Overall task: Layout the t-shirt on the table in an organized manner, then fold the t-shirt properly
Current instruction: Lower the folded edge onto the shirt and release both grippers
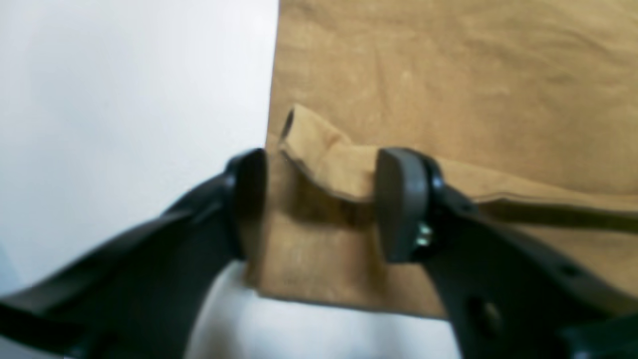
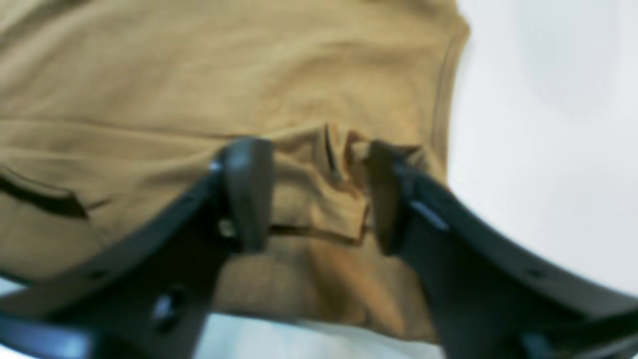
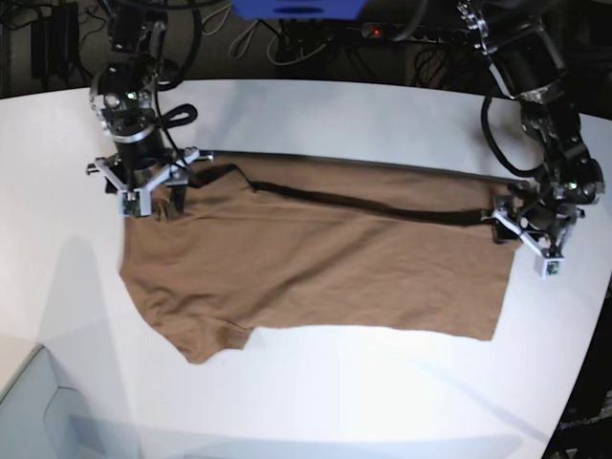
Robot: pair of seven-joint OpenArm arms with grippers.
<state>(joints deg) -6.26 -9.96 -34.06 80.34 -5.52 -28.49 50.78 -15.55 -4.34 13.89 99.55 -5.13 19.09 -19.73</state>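
Note:
The brown t-shirt [image 3: 316,263] lies spread across the white table [image 3: 316,392], its far edge folded over toward the near side, with one sleeve [image 3: 206,339] at the near left. My left gripper [image 1: 321,202] is open at the shirt's right end, and a raised fold of hem [image 1: 324,164] stands loose between its pads. In the base view this gripper [image 3: 524,225] sits at the shirt's far right corner. My right gripper [image 2: 316,194] is open over a bunched bit of cloth [image 2: 329,149] near the shirt's edge. In the base view it [image 3: 158,196] is at the far left corner.
Black cables and equipment [image 3: 287,38] run behind the table's far edge. The table's edge curves away at the right [image 3: 598,316]. A pale grey surface [image 3: 29,411] lies below the table's near left corner.

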